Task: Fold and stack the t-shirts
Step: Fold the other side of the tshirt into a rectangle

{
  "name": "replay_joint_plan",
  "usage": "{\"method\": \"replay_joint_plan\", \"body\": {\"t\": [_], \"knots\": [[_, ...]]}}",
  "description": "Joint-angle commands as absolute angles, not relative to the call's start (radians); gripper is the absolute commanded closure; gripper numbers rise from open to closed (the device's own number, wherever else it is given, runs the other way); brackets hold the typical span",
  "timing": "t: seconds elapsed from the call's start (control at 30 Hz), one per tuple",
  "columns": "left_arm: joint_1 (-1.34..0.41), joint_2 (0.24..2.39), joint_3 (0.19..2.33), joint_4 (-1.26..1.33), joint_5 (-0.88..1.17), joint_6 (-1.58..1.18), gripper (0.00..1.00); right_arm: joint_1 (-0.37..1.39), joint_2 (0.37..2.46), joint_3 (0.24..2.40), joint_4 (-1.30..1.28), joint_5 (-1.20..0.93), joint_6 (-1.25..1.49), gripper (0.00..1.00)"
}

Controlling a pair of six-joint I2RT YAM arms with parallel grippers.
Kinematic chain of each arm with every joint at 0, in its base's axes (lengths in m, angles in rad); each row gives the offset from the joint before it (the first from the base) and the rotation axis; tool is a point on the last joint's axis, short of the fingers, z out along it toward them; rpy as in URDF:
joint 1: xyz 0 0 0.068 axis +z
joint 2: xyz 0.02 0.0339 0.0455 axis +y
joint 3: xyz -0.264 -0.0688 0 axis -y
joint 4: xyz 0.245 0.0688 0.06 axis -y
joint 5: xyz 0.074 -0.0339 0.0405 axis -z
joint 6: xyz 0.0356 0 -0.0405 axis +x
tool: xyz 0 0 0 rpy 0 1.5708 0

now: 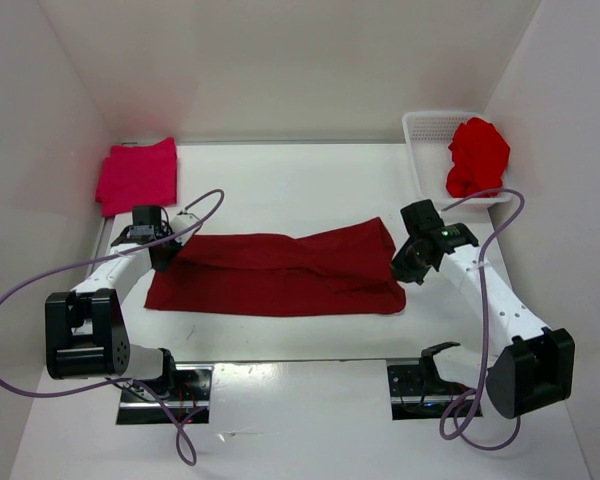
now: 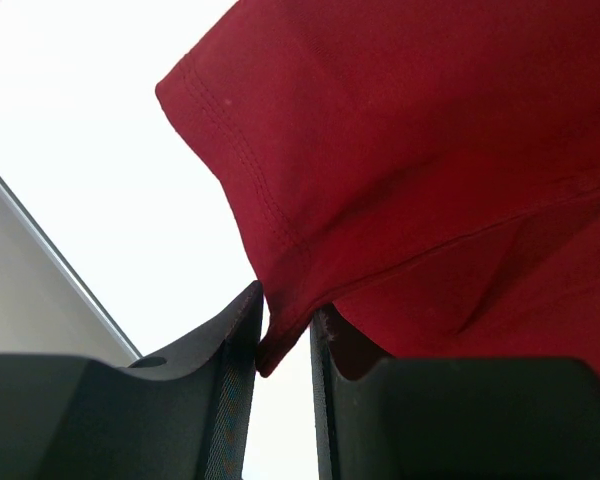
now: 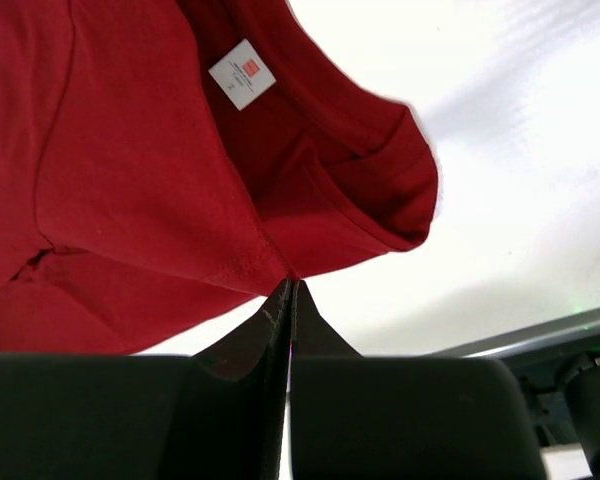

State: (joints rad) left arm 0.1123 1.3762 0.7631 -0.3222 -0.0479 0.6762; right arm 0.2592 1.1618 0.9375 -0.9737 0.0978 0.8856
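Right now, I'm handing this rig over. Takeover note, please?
Left claw: part open at a corner of the dark maroon cloth t-shirt.
Right claw: shut on its other end, near the white tag.
That shirt lies mid-table, partly folded.
Done: pinkish-crimson cloth t-shirt folded, far left.
Left: finish the maroon fold, stack it; bright red cloth t-shirt sits crumpled in the white plastic mesh basket.

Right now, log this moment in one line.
left gripper: part open at maroon t-shirt hem | right gripper: pinching its opposite end | pink t-shirt: far left | red t-shirt: crumpled in basket
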Motion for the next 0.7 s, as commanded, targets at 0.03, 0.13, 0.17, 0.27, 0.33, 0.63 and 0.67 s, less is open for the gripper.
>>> {"method": "replay_joint_plan", "body": {"t": [0.03, 0.13, 0.17, 0.27, 0.33, 0.63, 0.67], "knots": [[0.100, 1.359, 0.779, -0.322, -0.041, 0.681, 0.67, 0.281, 1.166, 0.933, -1.043, 0.117, 0.904, 1.00], [0.100, 1.359, 0.779, -0.331, -0.041, 0.681, 0.67, 0.339, 1.210, 0.924, -1.043, 0.117, 0.919, 1.00], [0.100, 1.359, 0.779, -0.340, -0.041, 0.681, 0.67, 0.353, 1.219, 0.923, -1.043, 0.130, 0.933, 1.00], [0.100, 1.359, 0.788, -0.341, -0.041, 0.681, 0.67, 0.373, 1.230, 0.923, -1.066, 0.130, 0.942, 1.00], [0.100, 1.359, 0.788, -0.341, -0.041, 0.681, 0.67, 0.373, 1.230, 0.923, -1.066, 0.130, 0.942, 1.00], [0.100, 1.359, 0.788, -0.328, -0.052, 0.681, 0.67, 0.405, 1.276, 0.923, -1.066, 0.118, 0.923, 0.68], [0.100, 1.359, 0.788, -0.319, -0.052, 0.681, 0.67, 0.405, 1.276, 0.923, -1.066, 0.118, 0.923, 0.57]]}}
